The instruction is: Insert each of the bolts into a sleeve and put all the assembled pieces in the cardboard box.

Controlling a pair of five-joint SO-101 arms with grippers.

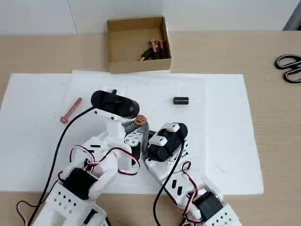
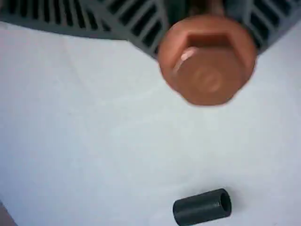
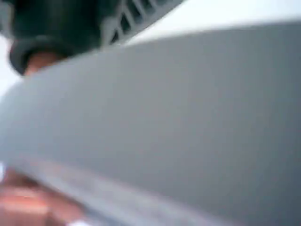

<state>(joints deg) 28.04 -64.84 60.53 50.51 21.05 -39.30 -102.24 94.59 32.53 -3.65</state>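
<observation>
Nearest, and farthest from the cardboard box (image 1: 138,65), the two arms meet over the white sheet (image 1: 221,141). The left gripper (image 1: 137,125) appears clamped on the held bolt (image 2: 207,61). The bolt is raised clear of the sheet, with its copper head facing the left wrist camera. I judge it is held up this way so the shank is free to take a sleeve. The right gripper (image 1: 148,136) sits just beside it, on the side away from the box, close enough to suggest the two arms are mating parts. I cannot tell whether the right one is open or closed. Its own wrist view is mostly a close grey blur, with a dark rounded shape and a patch of copper at one edge. That might be a sleeve on the bolt, but it is too blurred to say. The bolt's shank is hidden behind its head and the ribbed grey finger (image 2: 117,19).

Closer to the box, the loose sleeve (image 1: 181,100) lies on its side on the sheet, apart from both grippers and ready for a bolt. The loose bolt (image 1: 70,110) lies about as far from the box, off to the other side, untouched.

Inside the box, in the corner nearest the loose sleeve, the assembled pieces (image 1: 153,51) lie heaped together. They overlap too much to count. Well apart from the box, scissors (image 1: 288,68) rest on the bare table (image 1: 47,52), cut off at the picture's edge.
</observation>
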